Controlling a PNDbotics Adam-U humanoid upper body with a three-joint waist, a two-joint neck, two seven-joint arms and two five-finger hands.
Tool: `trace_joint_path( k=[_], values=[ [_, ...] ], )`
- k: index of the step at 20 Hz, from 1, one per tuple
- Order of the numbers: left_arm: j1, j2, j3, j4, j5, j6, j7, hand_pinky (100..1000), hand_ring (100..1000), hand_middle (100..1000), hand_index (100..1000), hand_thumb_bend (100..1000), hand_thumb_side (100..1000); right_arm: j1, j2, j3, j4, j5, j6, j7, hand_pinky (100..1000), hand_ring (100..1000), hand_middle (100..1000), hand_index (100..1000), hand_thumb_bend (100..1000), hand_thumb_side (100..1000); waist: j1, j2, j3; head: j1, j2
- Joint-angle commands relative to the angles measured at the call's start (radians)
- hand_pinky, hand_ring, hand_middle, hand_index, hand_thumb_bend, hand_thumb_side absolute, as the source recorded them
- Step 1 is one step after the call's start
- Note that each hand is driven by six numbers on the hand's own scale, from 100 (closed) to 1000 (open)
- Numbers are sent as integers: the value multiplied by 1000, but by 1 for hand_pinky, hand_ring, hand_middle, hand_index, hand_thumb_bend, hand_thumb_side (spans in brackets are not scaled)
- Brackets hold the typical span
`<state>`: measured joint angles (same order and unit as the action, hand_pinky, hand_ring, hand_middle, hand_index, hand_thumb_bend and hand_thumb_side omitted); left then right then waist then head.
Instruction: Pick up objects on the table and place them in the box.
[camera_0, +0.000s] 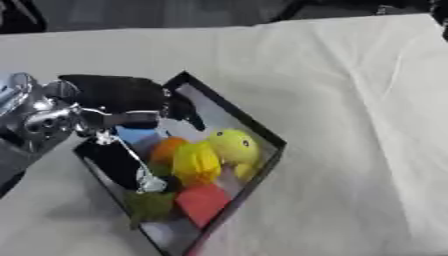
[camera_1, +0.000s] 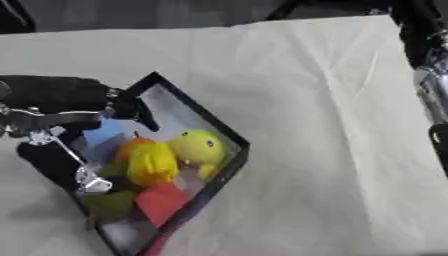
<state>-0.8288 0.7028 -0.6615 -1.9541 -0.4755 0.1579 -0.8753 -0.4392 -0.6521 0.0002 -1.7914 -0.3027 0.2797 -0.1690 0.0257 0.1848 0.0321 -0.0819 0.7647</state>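
Note:
A black-rimmed box (camera_0: 254, 126) lies askew on the white cloth. Inside it are a round yellow toy (camera_0: 232, 145), another yellow thing (camera_0: 194, 164), an orange piece (camera_0: 166, 149), a red block (camera_0: 203, 202), a green thing and a blue thing. My left hand (camera_0: 122, 97) hovers over the box's upper left corner, its fingers (camera_0: 184, 112) hanging relaxed with nothing between them. My right arm (camera_1: 431, 90) runs down the right edge; only a black sliver of its hand (camera_1: 440, 145) shows.
A thin rod with a silver end (camera_0: 150, 184) runs along my left hand's lower finger. The white cloth (camera_0: 350, 100) stretches wide to the right of the box. A dark strip lies beyond the table's far edge.

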Motion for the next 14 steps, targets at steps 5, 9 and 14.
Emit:
trace_joint_path(
  k=[5, 9, 14],
  values=[
    [10, 6, 46, -11, -26, -27, 7, 857, 870, 855, 954, 723, 648, -10, -17, -10, -15, 0, -1, 0, 929, 744, 731, 821, 100, 698, 12, -22, 2, 5, 5],
    [38, 22, 102, -42, -7, -21, 49, 858, 868, 852, 952, 688, 655, -11, -15, -11, -17, -1, -2, 1, 929, 744, 731, 821, 100, 695, 13, -24, 7, -1, 5],
    [76, 9, 143, -46, 4, -5, 95, 836, 829, 806, 912, 213, 695, -2, -16, -20, -22, 0, -7, -5, 928, 744, 731, 820, 100, 680, 7, -26, 24, -22, 5]
  ],
)
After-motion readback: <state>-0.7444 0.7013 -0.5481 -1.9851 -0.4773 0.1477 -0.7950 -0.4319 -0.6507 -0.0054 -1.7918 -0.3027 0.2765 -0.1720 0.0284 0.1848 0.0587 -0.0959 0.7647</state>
